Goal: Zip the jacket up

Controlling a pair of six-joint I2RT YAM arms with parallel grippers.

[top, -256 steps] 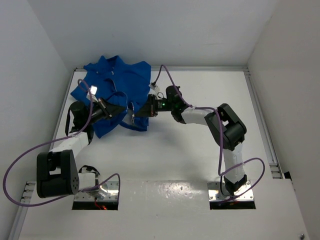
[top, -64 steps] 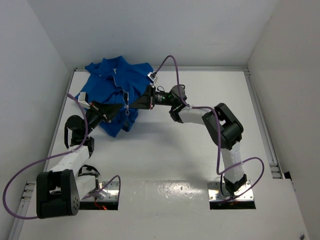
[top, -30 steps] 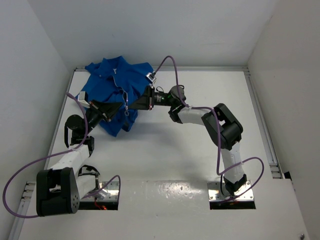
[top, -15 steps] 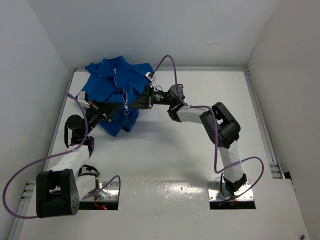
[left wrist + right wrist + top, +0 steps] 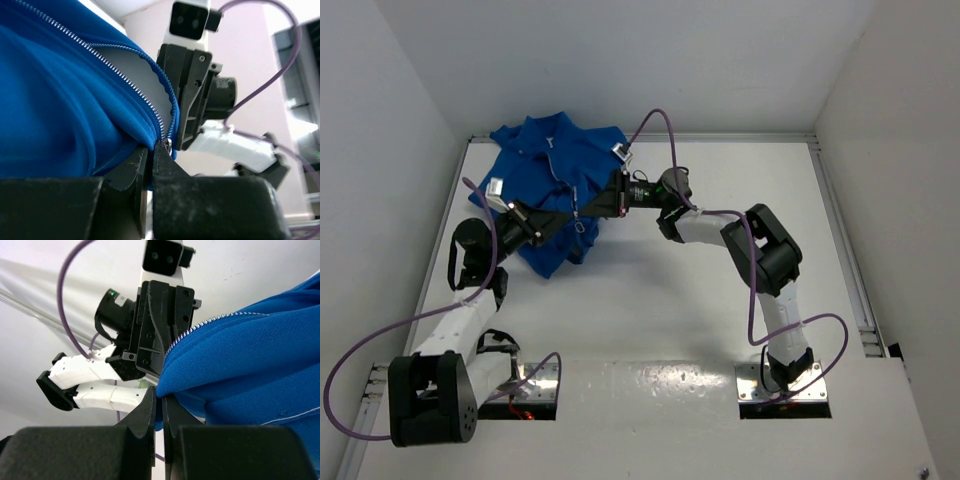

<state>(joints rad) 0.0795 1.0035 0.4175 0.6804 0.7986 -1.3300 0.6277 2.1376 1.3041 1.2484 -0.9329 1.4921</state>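
the blue jacket point(image 5: 552, 165) lies far left. my left tool point(image 5: 567, 215) and right tool point(image 5: 586, 208) both squeeze tight on its near edge.

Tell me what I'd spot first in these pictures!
The bright blue jacket, bunched at the far left corner of the table. Then the left gripper and right gripper, meeting nose to nose at its near edge, both pinched shut on fabric beside the open zipper.
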